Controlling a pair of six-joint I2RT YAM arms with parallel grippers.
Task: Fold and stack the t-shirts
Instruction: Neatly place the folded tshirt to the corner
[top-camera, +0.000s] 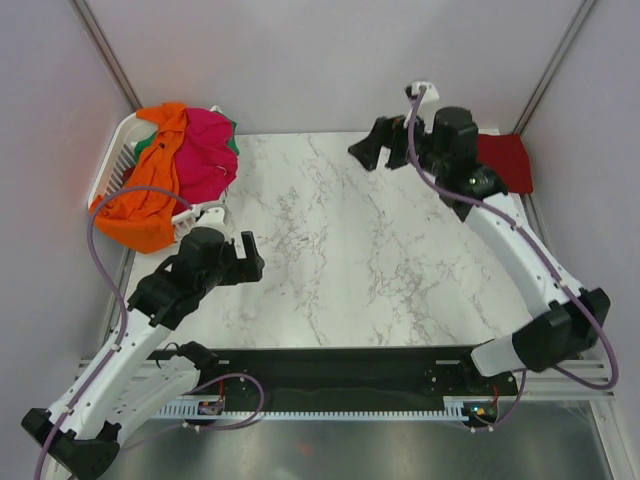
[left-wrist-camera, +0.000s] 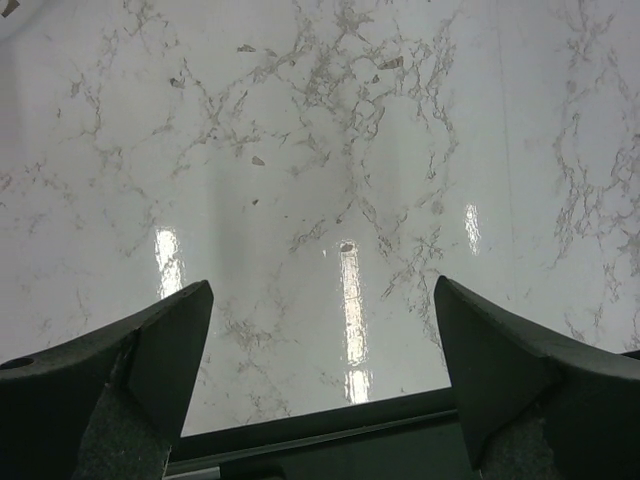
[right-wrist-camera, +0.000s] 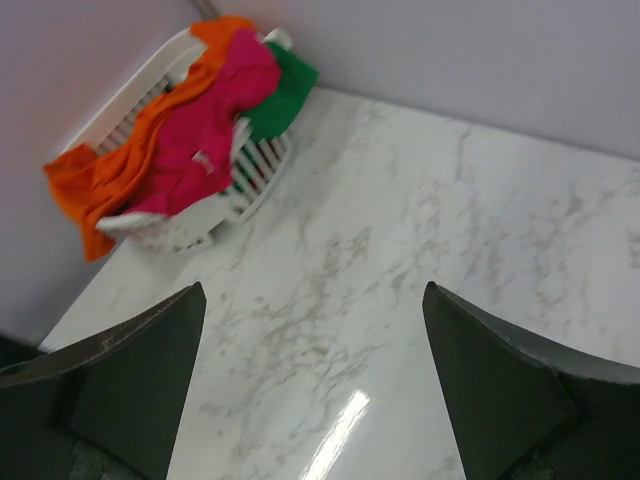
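An orange t-shirt (top-camera: 150, 190), a hot pink t-shirt (top-camera: 205, 150) and a green t-shirt (top-camera: 232, 143) lie heaped in the white slatted basket (top-camera: 112, 160) at the back left. They also show in the right wrist view: orange (right-wrist-camera: 110, 175), pink (right-wrist-camera: 210, 135), green (right-wrist-camera: 280, 90). A dark red folded t-shirt (top-camera: 505, 160) lies at the back right, partly behind the right arm. My left gripper (top-camera: 248, 258) is open and empty over bare marble near the front left. My right gripper (top-camera: 375, 145) is open and empty above the back of the table.
The marble tabletop (top-camera: 350, 240) lies between the arms. Grey walls close in the back and sides. A black rail (top-camera: 330, 370) runs along the near edge, also seen in the left wrist view (left-wrist-camera: 320, 430). The basket (right-wrist-camera: 190, 225) stands against the left wall.
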